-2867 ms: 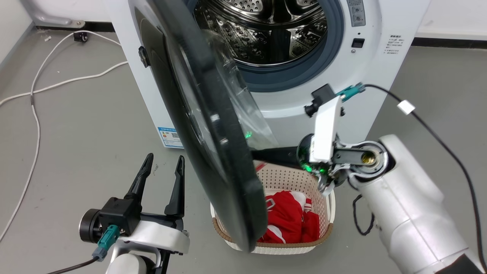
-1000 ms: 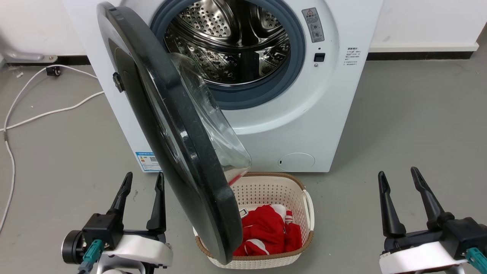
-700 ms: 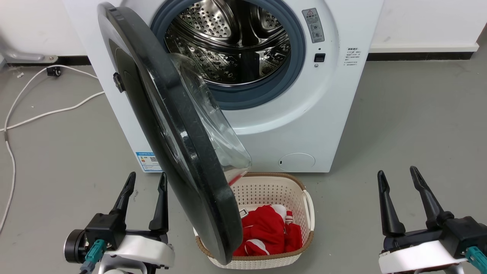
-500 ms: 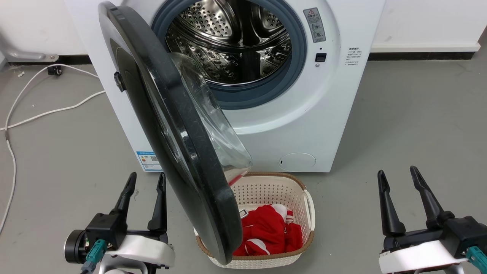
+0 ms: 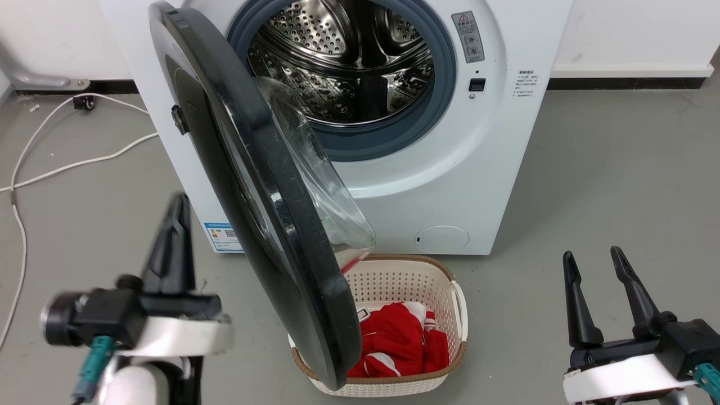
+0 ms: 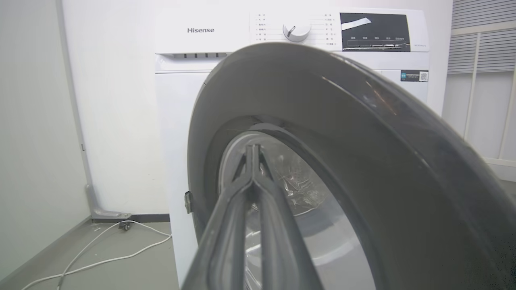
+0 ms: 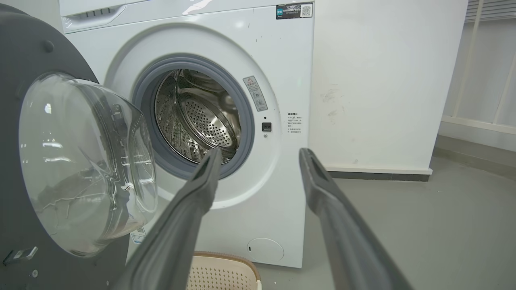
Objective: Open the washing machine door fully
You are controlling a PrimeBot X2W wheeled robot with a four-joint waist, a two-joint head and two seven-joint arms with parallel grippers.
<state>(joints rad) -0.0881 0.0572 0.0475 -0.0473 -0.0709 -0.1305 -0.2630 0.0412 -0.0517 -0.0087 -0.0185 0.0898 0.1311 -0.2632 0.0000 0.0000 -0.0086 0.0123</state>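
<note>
Two grippers here: the left gripper (image 5: 180, 200) has its fingers pressed together, pointing at the outer face of the washing machine door (image 5: 270, 191), which hangs half-open over the laundry basket (image 5: 416, 273). The right gripper (image 5: 592, 256) has its fingers spread, well apart from it.

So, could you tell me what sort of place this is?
Likely a laundry corner of a test room: a Hisense front-load washing machine, a laundry basket of red clothes, and a bare grey floor.

We see a grey floor (image 5: 619, 169) meeting white walls (image 5: 619, 28) along a dark skirting (image 5: 619, 84); a white cable (image 5: 84, 163) trails across the floor.
</note>
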